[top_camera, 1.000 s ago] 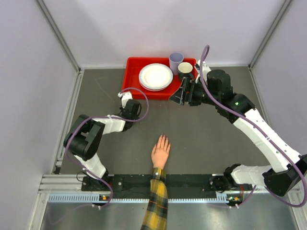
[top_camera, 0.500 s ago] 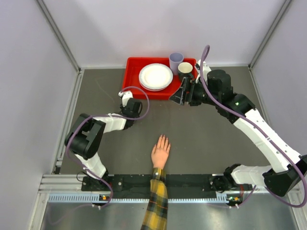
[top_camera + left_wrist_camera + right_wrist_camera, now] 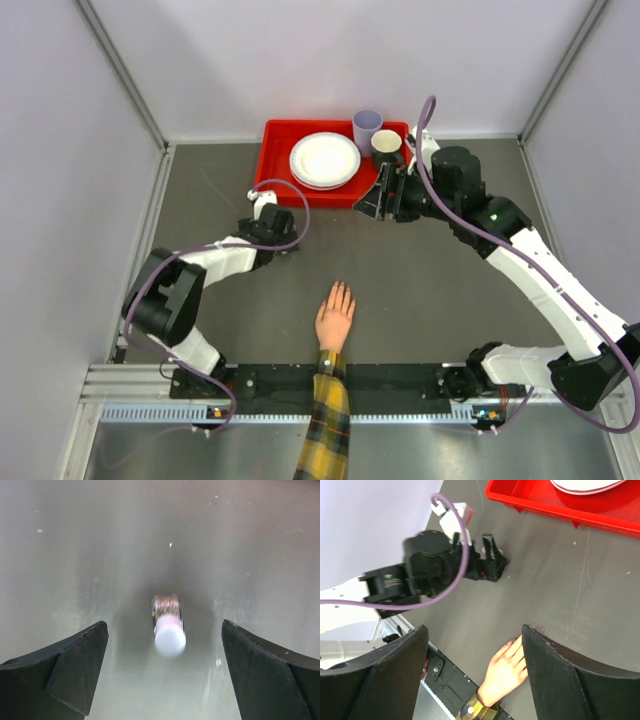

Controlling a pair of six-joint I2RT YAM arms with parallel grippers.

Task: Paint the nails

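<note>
A peach hand point(image 3: 335, 320) with a plaid sleeve lies palm down at the table's near edge, fingers pointing away. Its nails point(image 3: 341, 288) are tiny at the fingertips, and in the right wrist view the nails point(image 3: 512, 642) are partly hidden by my right finger. My left gripper point(image 3: 290, 238) is low over the table to the hand's upper left. In the left wrist view my left gripper point(image 3: 163, 629) is open wide, with a small clear bottle with a pale cap point(image 3: 169, 626) free between the jaws. My right gripper point(image 3: 385, 195) hovers by the tray, open and empty.
A red tray point(image 3: 278, 160) at the back holds a white plate point(image 3: 325, 159). A lilac cup point(image 3: 367, 127) and a dark cup point(image 3: 387, 146) stand at the tray's right end. Grey walls close in left and right. The left arm's purple cable point(image 3: 290, 195) loops above its wrist.
The left gripper has opened and let go of the bottle. The left arm's elbow has swung out to the left. The right arm and the hand have not moved.
</note>
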